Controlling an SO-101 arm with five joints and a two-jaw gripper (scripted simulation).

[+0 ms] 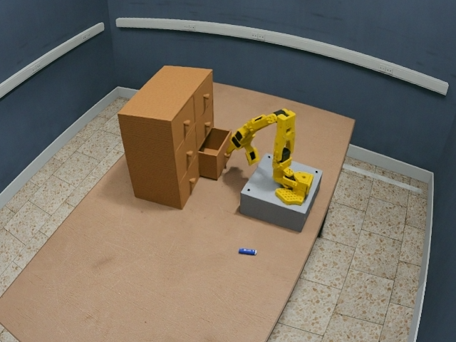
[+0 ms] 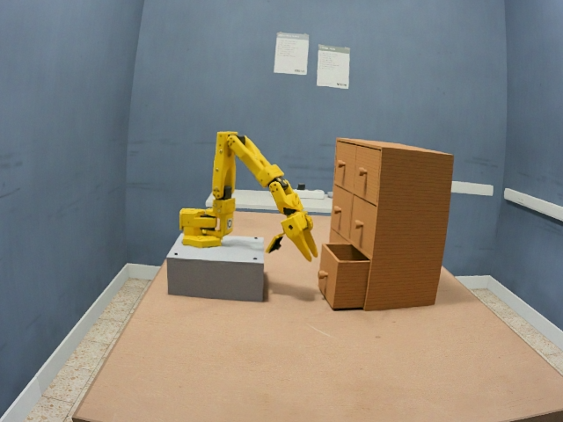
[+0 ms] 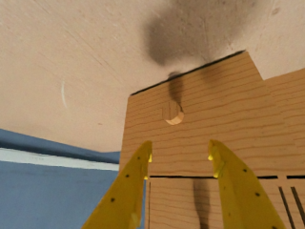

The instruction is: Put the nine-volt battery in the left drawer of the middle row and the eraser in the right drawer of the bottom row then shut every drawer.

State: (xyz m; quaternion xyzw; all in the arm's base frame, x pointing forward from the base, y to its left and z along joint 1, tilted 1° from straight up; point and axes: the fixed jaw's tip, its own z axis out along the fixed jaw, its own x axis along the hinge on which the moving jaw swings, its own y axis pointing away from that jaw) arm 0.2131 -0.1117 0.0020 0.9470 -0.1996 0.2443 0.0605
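The yellow arm [image 1: 286, 132] [image 2: 223, 168] stood on a grey block [image 1: 272, 211] [image 2: 215, 279], with the wooden chest [image 1: 154, 154] [image 2: 409, 227] at about ten o'clock from it in the top view and at three in the exterior view. Facing the fronts, the right drawer of the bottom row [image 1: 209, 165] [image 2: 351, 283] [image 3: 205, 119] jutted out; the other five looked shut. The gripper [image 1: 228, 152] [image 2: 312, 258] [image 3: 181, 154] pointed down near its front, at ten o'clock from the drawer in the exterior view. Its jaws were released and partly spread, with nothing between them; in the wrist view the round knob [image 1: 228, 155] [image 2: 323, 274] [image 3: 172, 113] lay at twelve o'clock from the gap. A blue cylinder [image 1: 247, 251] lay on the table [image 1: 158, 265] [image 2: 290, 359] [image 3: 43, 62], at seven o'clock from the block in the top view. I could not tell where the nine-volt battery and the eraser were
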